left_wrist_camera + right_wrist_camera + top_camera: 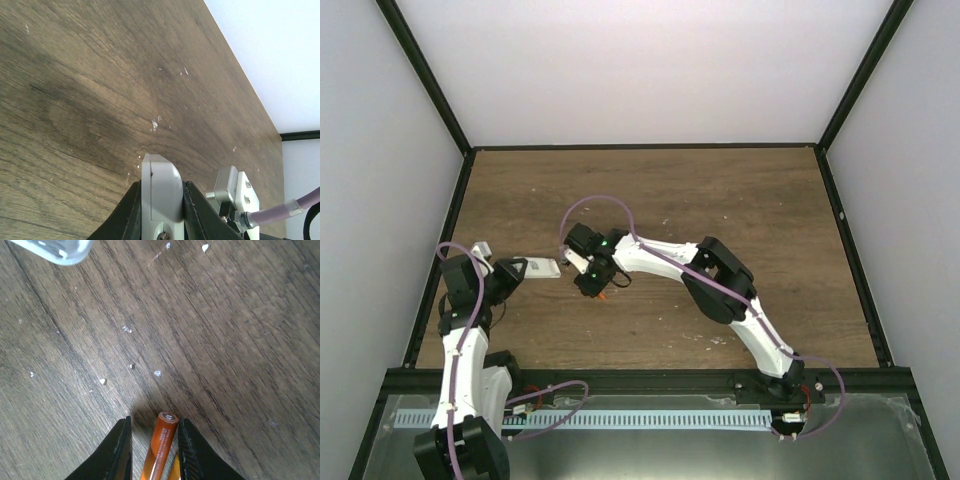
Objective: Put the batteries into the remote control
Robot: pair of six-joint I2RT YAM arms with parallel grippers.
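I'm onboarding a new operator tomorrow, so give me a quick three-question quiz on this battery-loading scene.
1. True or false: the left claw is shut on the remote control.
2. Multiple choice: what sits between the fingers of the right claw? A. a loose white cover; B. an orange battery; C. nothing.
3. Fill in: the remote control's casing is ___ in colour.

Key: 1 true; 2 B; 3 white.
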